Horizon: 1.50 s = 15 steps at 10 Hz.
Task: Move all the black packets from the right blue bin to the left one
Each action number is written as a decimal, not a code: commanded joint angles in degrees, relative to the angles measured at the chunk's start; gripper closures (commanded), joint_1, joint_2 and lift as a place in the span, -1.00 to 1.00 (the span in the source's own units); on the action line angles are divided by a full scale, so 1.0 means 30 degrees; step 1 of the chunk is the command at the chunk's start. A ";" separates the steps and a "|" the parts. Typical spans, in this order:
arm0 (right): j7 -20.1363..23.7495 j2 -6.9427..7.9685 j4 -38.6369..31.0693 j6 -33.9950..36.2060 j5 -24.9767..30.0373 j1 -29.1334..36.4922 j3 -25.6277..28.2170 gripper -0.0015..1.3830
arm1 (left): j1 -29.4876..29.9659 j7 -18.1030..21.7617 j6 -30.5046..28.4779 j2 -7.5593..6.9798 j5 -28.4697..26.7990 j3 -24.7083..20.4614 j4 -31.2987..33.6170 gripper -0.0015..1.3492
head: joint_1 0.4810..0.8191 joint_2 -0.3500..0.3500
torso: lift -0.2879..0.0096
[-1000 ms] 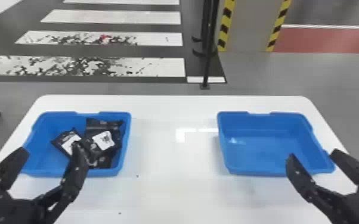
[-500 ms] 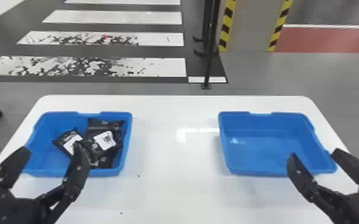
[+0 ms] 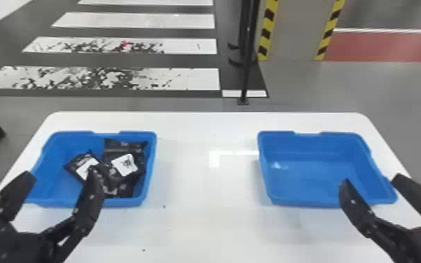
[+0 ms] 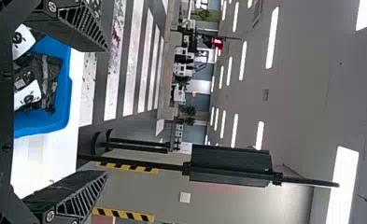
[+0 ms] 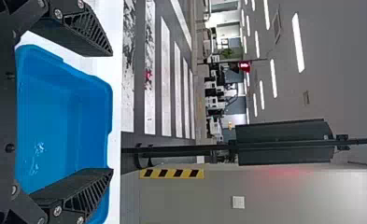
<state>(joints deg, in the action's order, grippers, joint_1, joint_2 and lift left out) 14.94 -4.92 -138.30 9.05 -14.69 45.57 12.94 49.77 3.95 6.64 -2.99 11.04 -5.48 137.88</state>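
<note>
Inside the left bin (image 3: 151, 157), black packets (image 3: 120, 144) bear white labels (image 3: 125, 165); left hand (image 3: 61, 172) and right hand (image 3: 371, 179) gape wide.

Bright ceiling lights (image 4: 272, 37), glare on white table (image 3: 202, 224); faint shadows

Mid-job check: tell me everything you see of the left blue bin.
The left blue bin is a shallow, open-topped rectangular tub, apparently smooth plastic, with rounded corners and a dip midway along its far rim. It stands upright on the white table, towards that table's left side. Black packets, some with white labels, lie heaped in its right part, leaving floor bare at the left. The open left pincer overlaps its near side in the head view; whether they touch, I cannot tell.
</note>
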 commanded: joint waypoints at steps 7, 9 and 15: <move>-0.0001 0.0000 0.0092 -0.0722 -0.0132 -0.0003 0.0028 -0.78 | -0.0232 0.0264 -0.0338 -0.0001 -0.0100 -0.0115 0.0000 -0.85 | 0.27 -0.04 | -0.01; 0.0028 0.0000 0.0092 -0.0769 -0.0132 -0.0003 -0.0010 -0.78 | -0.0279 0.0323 -0.0338 -0.0001 -0.0100 -0.0153 0.0000 -0.85 | 0.27 -0.04 | -0.01; 0.0028 0.0000 0.0139 -0.1003 -0.0132 -0.0003 -0.0010 -0.78 | -0.0420 0.0469 -0.0431 -0.0001 -0.0252 -0.0153 0.0000 -0.85 | 0.27 -0.05 | -0.01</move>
<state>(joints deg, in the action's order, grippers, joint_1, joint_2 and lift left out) 14.97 -4.92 -137.91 6.04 -15.08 45.66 12.93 48.58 5.41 5.42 -2.99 10.30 -5.95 137.88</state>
